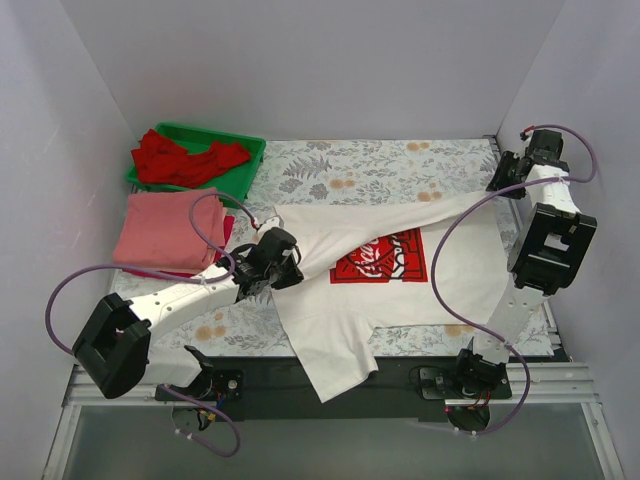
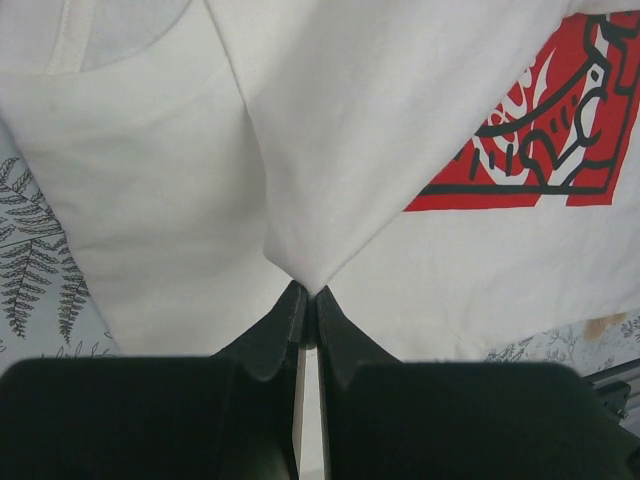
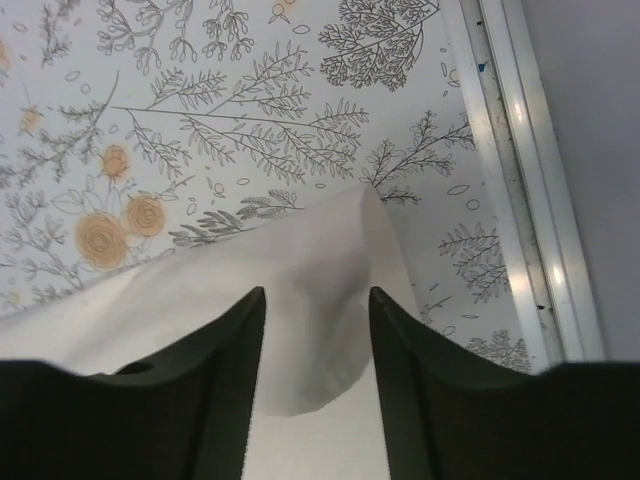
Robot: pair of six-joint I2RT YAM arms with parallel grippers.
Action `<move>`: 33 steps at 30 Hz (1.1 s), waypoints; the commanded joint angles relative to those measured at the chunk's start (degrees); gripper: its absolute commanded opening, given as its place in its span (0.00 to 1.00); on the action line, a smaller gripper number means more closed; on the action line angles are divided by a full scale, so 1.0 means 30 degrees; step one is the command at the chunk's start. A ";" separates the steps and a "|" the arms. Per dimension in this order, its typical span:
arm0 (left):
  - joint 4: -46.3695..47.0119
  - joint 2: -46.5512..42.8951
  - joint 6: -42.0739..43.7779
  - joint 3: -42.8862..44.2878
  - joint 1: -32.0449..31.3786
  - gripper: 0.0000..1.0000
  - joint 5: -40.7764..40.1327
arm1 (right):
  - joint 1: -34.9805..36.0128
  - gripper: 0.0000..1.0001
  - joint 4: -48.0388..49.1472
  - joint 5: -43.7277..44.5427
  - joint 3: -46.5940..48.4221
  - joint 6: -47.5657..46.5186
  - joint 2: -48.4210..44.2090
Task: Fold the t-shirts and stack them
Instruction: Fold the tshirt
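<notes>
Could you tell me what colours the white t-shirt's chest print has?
The print is red with black and white lines, clearest in the left wrist view.

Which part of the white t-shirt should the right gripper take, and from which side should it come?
Grip the stretched-out tip at the far right end of the white t-shirt. It is a loose, raised fold, directly between the open fingers of the right gripper, so it should probably come straight down from above and pinch across it. The left gripper holds the opposite side.
</notes>
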 commanded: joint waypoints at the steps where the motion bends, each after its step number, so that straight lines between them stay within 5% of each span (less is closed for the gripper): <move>1: 0.0836 -0.0407 0.0183 -0.0232 -0.0088 0.00 0.0784 | -0.0161 0.56 0.0206 0.0474 -0.0026 -0.0535 -0.0041; 3: 0.1159 -0.0203 0.0242 -0.0116 -0.0088 0.00 0.0494 | -0.0103 0.83 0.0177 0.0386 -0.0347 -0.0709 -0.0449; 6: 0.1540 0.0120 0.0388 0.0264 -0.0088 0.00 -0.0062 | -0.0016 0.97 0.0235 0.0269 -0.0903 -0.0740 -0.1414; 12: 0.2418 0.1115 0.0623 0.1025 0.0028 0.00 -0.0796 | 0.1271 0.97 0.0323 -0.0111 -0.2951 -0.0974 -0.4165; 23: 0.4558 0.5714 0.1180 0.4394 0.3657 0.00 0.0988 | 1.0380 0.93 0.4803 -0.4592 -1.1854 -0.1178 -1.0027; 33: 0.5350 0.8323 0.1443 0.5480 0.4775 0.00 0.2279 | 1.7090 0.71 0.7792 -0.4571 -1.3124 0.0254 -0.8629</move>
